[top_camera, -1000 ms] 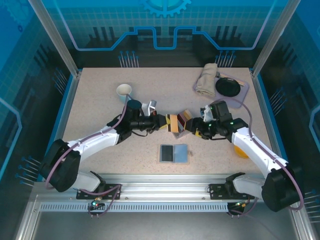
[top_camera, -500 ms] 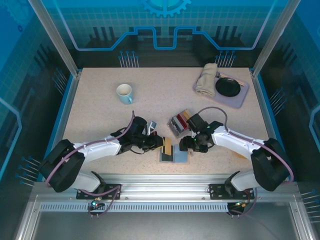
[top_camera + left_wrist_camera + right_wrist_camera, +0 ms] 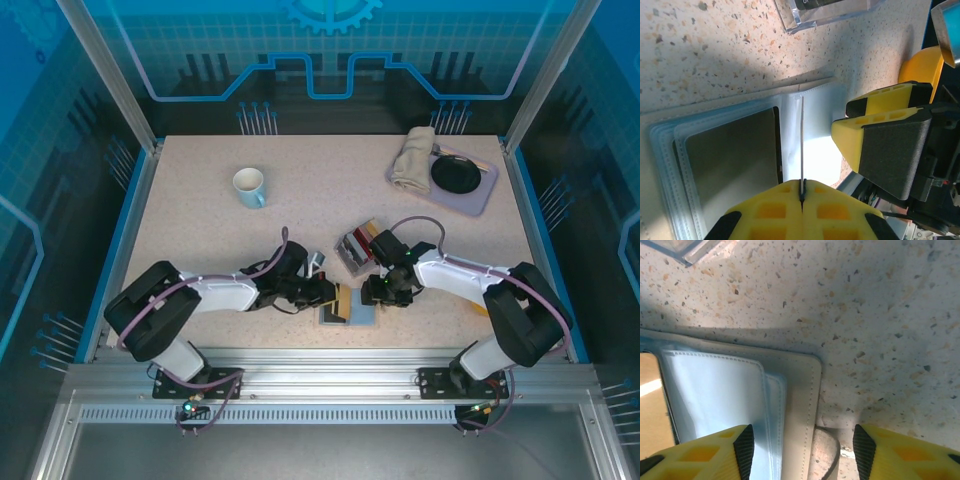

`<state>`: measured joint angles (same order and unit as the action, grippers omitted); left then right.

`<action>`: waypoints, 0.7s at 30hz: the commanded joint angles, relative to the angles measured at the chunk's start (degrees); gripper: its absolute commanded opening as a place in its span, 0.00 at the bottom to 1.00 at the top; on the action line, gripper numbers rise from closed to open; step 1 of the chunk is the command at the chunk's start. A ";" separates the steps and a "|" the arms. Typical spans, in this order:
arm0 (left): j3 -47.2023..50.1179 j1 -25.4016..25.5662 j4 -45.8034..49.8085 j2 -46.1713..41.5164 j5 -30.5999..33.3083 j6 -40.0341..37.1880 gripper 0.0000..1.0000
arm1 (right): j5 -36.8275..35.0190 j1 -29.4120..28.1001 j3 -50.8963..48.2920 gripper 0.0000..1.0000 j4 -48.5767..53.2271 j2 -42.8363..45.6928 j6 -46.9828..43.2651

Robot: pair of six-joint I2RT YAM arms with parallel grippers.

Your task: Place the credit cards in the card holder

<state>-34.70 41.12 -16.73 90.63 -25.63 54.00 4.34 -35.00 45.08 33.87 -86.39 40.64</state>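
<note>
Both arms have come down from the middle of the table (image 3: 200, 240) to the card holder (image 3: 362, 314). A second ago the two grippers were up by the card pile. The left gripper (image 3: 333, 296) brought a tan card (image 3: 345, 298) along with it.

The card holder lies open and flat near the front edge of the table, between the two arms.

The left gripper is squeezed tight on the tan card. In the left wrist view the card is seen from its thin side, like a line sticking out from between the yellow fingers (image 3: 775, 205). It stands on its edge over the see-through pockets of the holder, next to a dark panel. I cannot tell if the card has gone into a pocket.

The right gripper (image 3: 384, 297) sits at the right end of the holder, very near the left one. Its two fingers are apart and hold nothing. In the right wrist view the beige rim of the holder lies on the table between them.

The other cards (image 3: 356, 245), red, dark and white, sit together just behind the holder. A mug (image 3: 248, 186) stands far back on the left. A tray (image 3: 484, 196) with a folded cloth (image 3: 412, 160) and a black plate (image 3: 457, 175) is at the back right.
</note>
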 commanded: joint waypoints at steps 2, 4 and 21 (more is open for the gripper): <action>1.25 0.84 -4.11 2.71 1.20 -0.59 0.00 | 0.58 -0.43 -1.61 0.53 -1.26 -1.32 0.05; 2.21 1.24 -5.45 3.49 1.97 -0.18 0.00 | 0.51 -0.41 -2.07 0.50 -1.51 -1.72 0.04; 1.65 4.05 -3.41 5.40 7.21 0.19 0.00 | 1.81 -0.15 -4.91 0.35 -5.04 -3.96 0.84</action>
<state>-33.28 44.42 -24.62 96.25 -21.78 55.11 3.36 -34.72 43.20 32.18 -86.96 40.91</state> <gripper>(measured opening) 0.061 0.356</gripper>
